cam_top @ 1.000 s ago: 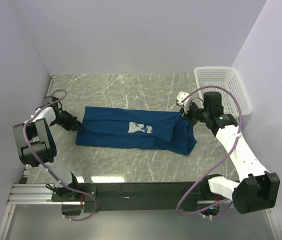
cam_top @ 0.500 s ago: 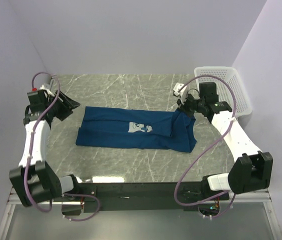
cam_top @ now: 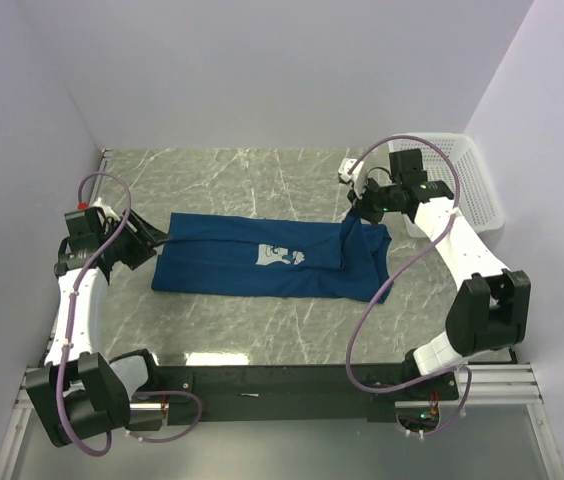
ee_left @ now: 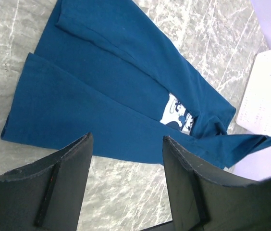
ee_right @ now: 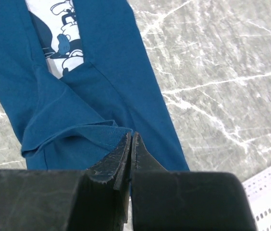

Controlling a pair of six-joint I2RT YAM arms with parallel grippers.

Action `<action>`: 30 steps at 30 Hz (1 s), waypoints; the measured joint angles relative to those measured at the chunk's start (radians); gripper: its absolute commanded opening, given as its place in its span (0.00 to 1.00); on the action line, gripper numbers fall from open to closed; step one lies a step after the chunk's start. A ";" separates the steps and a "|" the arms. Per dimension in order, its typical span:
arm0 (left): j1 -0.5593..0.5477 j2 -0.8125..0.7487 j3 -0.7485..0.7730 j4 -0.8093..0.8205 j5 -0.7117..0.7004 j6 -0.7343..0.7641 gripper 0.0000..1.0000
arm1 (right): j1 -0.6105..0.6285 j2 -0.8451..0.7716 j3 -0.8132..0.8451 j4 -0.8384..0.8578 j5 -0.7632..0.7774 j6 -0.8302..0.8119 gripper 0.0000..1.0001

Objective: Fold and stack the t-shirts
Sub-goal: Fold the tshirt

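Presently grips the 3 o'clock end of the t-shirt (cam_top: 252,265) in the clamped right pincer (cam_top: 360,212); holds the left pincer (cam_top: 152,242) spread wide at its 9 o'clock edge.

I record one t-shirt (cam_top: 262,262): dark blue, short-sleeved, folded lengthwise into a long band. It lies across the middle of the desk (cam_top: 262,180), running left to right. A small white-and-blue cartoon print (cam_top: 280,257) faces up just right of the band's centre, partly covered by a folded flap. The left end lies flat on the desk. The right end is bunched and lifted, its hem pinched between the closed jaws of the right gripper (ee_right: 129,137).
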 measured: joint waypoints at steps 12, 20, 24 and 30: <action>0.000 -0.031 -0.058 -0.010 0.019 0.021 0.64 | 0.025 0.137 0.125 -0.077 -0.014 -0.041 0.00; 0.000 -0.051 -0.071 -0.014 0.026 0.026 0.64 | 0.051 0.196 0.171 -0.101 0.004 -0.050 0.00; 0.000 -0.055 -0.081 -0.015 0.027 0.027 0.64 | 0.064 0.209 0.192 -0.112 0.014 -0.053 0.00; 0.000 -0.055 -0.086 -0.015 0.029 0.029 0.64 | 0.098 0.249 0.230 -0.121 0.034 -0.056 0.00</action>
